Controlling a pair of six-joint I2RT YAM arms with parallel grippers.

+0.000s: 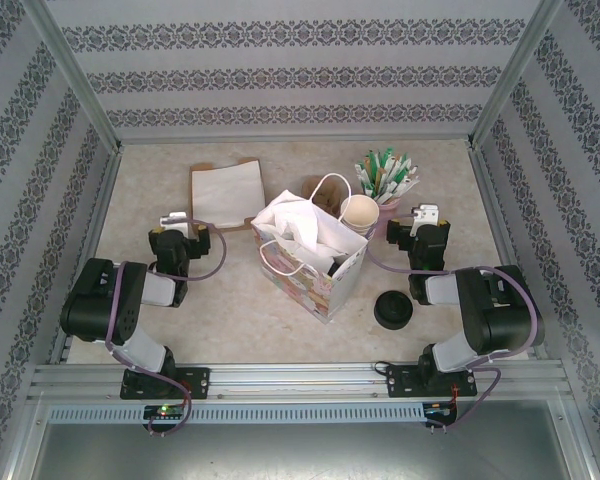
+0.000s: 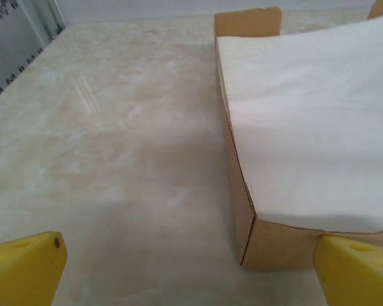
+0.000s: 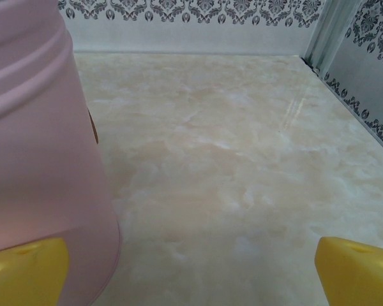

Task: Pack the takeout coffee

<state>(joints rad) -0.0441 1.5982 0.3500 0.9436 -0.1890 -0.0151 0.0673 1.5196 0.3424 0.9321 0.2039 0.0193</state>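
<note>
Both tools gape, empty: left tool just near of the napkin box, right tool beside the pink pot. The bag stands between them. Where the coffee is, I cannot tell.

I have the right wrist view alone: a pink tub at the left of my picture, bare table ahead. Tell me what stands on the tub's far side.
Observer: From above, a stack of lidless cream cups stands close beside the pink tub, between it and the white paper bag.
Operator: Now report the left arm.
Observer: The left gripper, jaws open, points at a cardboard tray of white napkins, left of the bag.
</note>
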